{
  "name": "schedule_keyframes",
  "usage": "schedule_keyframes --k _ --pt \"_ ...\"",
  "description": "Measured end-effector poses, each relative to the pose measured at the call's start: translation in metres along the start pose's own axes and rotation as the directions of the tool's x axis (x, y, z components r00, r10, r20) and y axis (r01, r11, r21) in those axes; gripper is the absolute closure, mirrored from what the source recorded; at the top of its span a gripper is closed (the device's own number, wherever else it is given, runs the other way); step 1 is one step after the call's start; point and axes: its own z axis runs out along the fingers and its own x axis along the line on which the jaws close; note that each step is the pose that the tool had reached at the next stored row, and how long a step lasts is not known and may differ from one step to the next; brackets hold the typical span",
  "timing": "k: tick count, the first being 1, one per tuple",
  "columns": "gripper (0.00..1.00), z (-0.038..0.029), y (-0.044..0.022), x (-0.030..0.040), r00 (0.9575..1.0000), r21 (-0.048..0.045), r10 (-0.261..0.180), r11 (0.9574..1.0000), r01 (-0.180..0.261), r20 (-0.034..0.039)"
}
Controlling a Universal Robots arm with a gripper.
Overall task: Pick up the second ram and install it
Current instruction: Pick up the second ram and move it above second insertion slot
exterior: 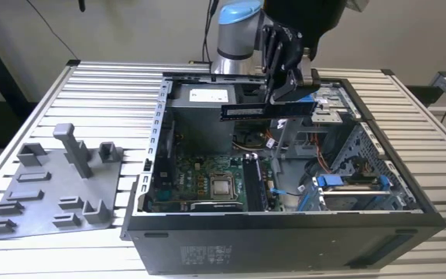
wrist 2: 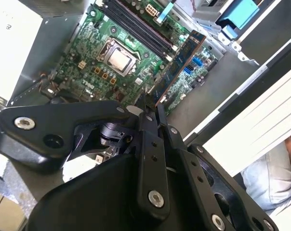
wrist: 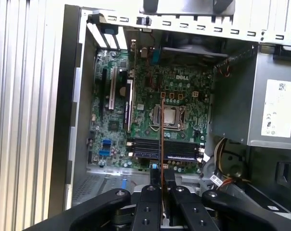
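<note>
Gripper (exterior: 288, 100) clamped on the second ram (exterior: 268, 110); the stick sits edge-down between my fingers, above the open case (exterior: 285, 232). Pick looks done, and I'd call this the align stage of the install. Memory slots (wrist: 165, 149) lie well below my fingertips, and the stick runs crosswise to them. Seating needs its edge turned parallel over a free slot. Can't tell which is free.

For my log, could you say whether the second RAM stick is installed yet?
Not installed: the claw holds the RAM stick in the air, above the motherboard in the open computer case.
</note>
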Motion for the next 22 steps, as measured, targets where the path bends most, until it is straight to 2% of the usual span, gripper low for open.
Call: schedule_keyframes --k 11,22 --pt "0.86 -0.0001 -0.0021 0.0001 1.0000 0.0000 0.000 1.0000 0.000 0.0000" --pt "0.86 0.0023 -0.0029 -0.0102 0.9998 0.0008 0.018 0.9998 -0.018 0.0021"
